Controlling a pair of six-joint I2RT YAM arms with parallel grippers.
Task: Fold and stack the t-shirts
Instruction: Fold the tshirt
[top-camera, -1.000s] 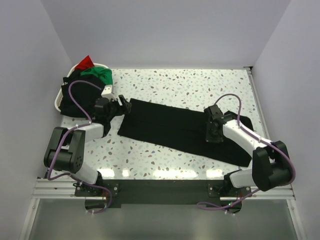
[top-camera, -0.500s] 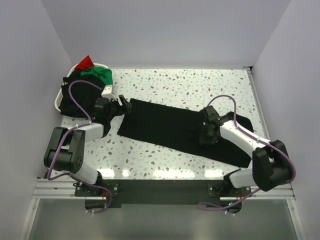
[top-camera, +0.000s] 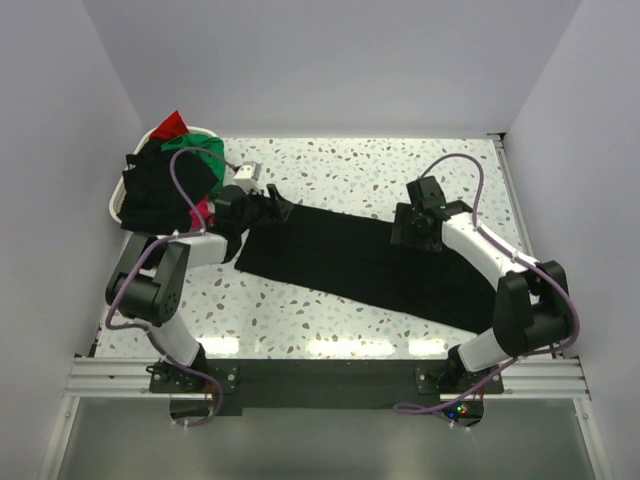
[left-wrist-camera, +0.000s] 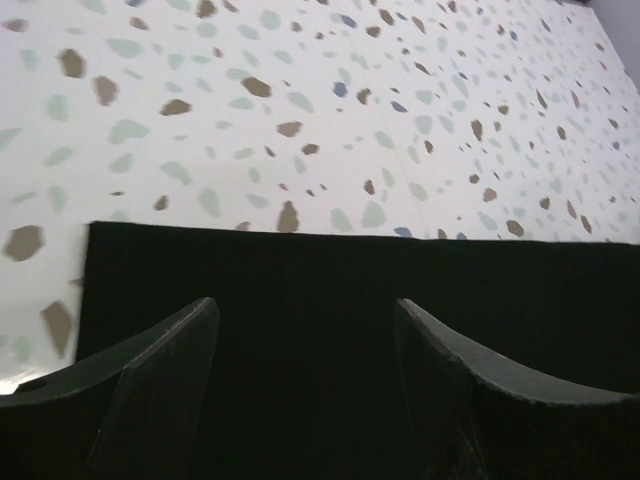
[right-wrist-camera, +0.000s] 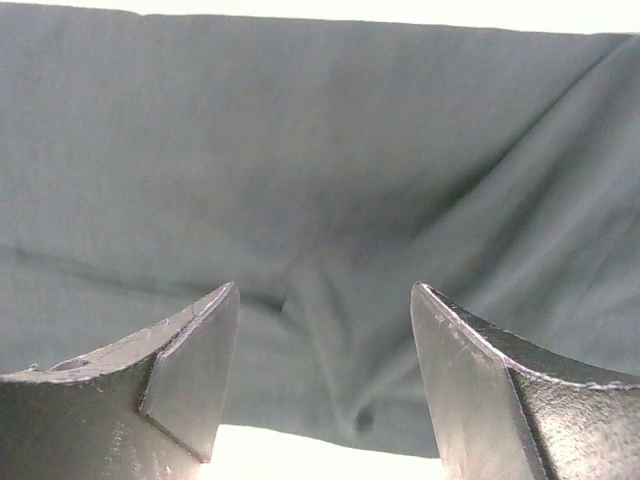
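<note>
**Right gripper lets go and draws back; left arm swings up to the strip's corner**

Both arms have moved in the last second. The right gripper (top-camera: 412, 236), which was clamped down lower on the cloth, has opened and pulled back toward the far edge of the garment. The left gripper (top-camera: 277, 203) has swung rightward to the strip's far left corner.

The right jaws now stand spread with nothing between them, and wrinkled fabric fills the right wrist view under both fingers. The left jaws are also wide apart and empty. They are poised over the cloth just inside its corner, with the far edge running across a little beyond the fingertips. Whether either pair touches the cloth cannot be told.

The long black cotton t-shirt folded into a narrow strip (top-camera: 350, 262) lies diagonally on the speckled white terrazzo tabletop (top-camera: 350, 165). It runs from the left gripper toward the near right side. It looks soft, light and limp, so it would likely sag, drag and lose its folds if lifted from the middle. The safer hold is probably a pinch through all layers at the end corners, one gripper per corner.

Well to the left, a white plastic basket (top-camera: 113, 207) holds a heap of unfolded black, green and red shirts (top-camera: 150, 190).
</note>
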